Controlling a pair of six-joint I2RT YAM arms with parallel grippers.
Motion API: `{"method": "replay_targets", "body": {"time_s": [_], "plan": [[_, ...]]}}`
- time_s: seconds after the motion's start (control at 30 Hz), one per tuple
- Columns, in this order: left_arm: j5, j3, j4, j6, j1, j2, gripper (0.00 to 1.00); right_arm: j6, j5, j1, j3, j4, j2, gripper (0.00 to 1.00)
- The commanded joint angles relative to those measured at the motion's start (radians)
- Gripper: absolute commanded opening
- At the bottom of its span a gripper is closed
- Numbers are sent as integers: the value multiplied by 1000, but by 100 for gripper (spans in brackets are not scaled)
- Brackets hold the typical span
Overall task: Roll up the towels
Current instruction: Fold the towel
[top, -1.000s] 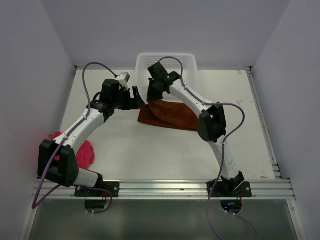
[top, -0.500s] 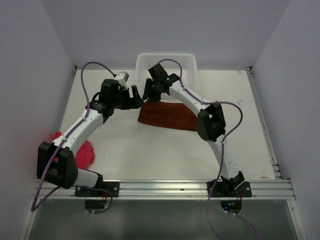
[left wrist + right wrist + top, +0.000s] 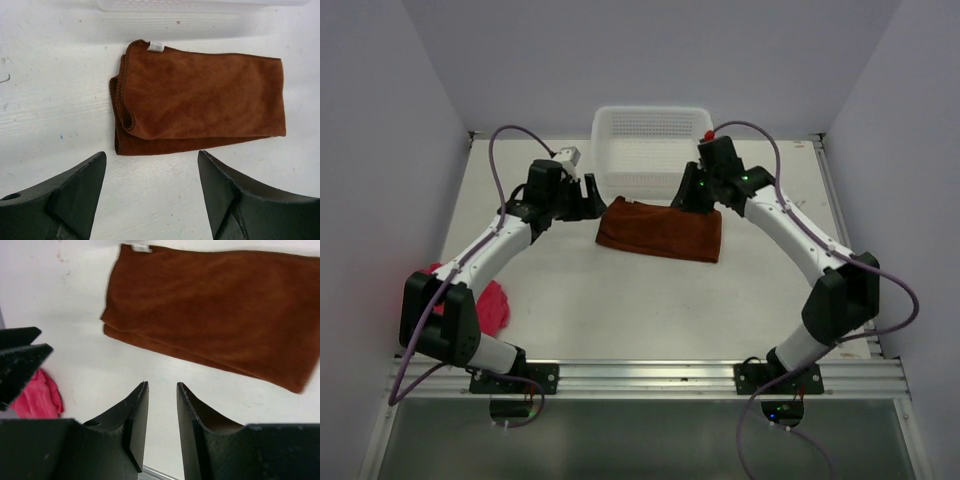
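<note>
Top external: rust-brown towel (image 3: 660,230) folded flat on the counter (image 3: 620,310) just in front of the basket (image 3: 650,112), pink towel (image 3: 492,305) bunched near-left. Left fingers (image 3: 75,195) spread wide, right fingers (image 3: 132,425) barely apart, both empty.

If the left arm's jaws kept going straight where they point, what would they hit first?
Probably the rust-brown towel, lying folded straight ahead of the left gripper, whose jaws stand open; the white basket is beyond it. If the tilt is steep, bare table might come first.
</note>
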State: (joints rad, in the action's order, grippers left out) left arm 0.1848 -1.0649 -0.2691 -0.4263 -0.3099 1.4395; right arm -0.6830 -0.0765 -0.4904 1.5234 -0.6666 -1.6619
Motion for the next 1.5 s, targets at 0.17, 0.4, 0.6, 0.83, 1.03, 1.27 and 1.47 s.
{"method": "replay_targets", "body": {"time_s": [0.17,0.4,0.6,0.83,1.03,1.27,1.47], "plan": [[-76,-1,24,-9,0,168,72,69,-17,180,-391,102,162,37],[-134,-41,18,-23,-5,272,67,115,-20,211,-468,148,110,37],[-150,-24,56,-29,-20,308,66,126,-11,211,-467,168,44,37],[-162,-20,97,-25,-26,332,66,123,21,213,-463,188,-15,39],[-169,-27,111,-51,-31,380,64,132,29,211,-473,197,-55,39],[-225,17,90,-84,-52,369,54,151,35,213,-509,209,-62,27],[-226,121,99,-124,-78,303,38,169,40,211,-540,214,-59,4]]}}
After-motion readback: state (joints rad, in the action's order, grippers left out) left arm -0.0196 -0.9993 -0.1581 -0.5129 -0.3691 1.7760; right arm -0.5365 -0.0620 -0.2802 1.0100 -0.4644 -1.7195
